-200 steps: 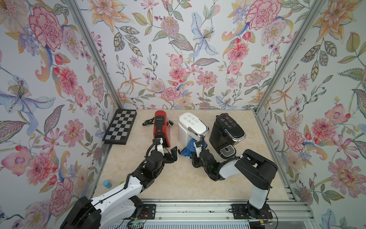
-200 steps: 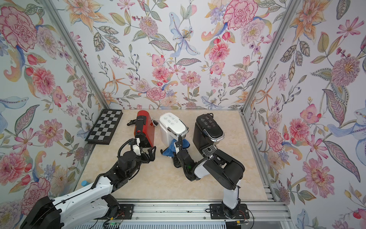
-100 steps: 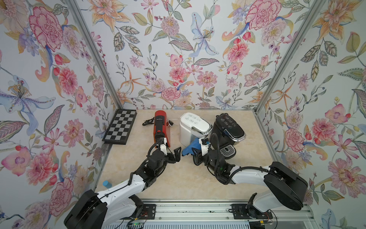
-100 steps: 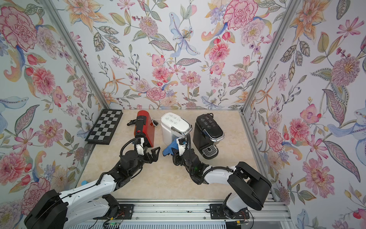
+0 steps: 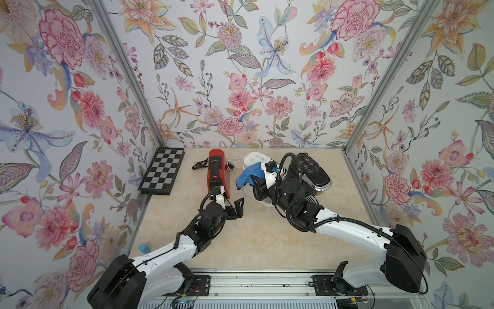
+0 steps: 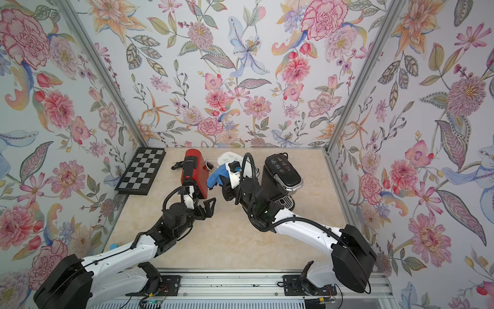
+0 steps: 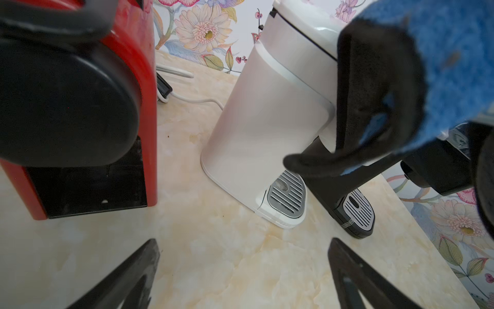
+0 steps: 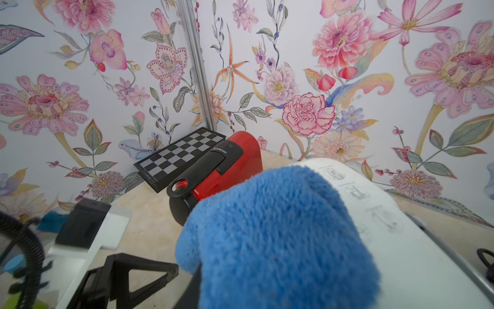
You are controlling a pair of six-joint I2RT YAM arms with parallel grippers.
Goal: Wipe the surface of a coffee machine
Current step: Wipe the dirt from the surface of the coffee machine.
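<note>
Lifted from table level, the blue cloth (image 5: 250,172) is now clamped in the partly open right pincer (image 5: 256,182), against the white coffee machine (image 5: 252,159) just beneath it, which could be shoved aside by sideways pressure.

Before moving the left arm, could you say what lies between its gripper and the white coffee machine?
Bare tabletop and, in part, the right gripper with the blue cloth separate the left gripper from the white coffee machine, per the left wrist view.

Bright, even, diffuse light w/ soft shadows only; top views sharp. Wrist views wide-angle, stretched at edges: blue cloth (image 8: 278,240) & red machine (image 7: 145,80) close-up, soft-focus; faint sheen on white machine (image 7: 267,120).
</note>
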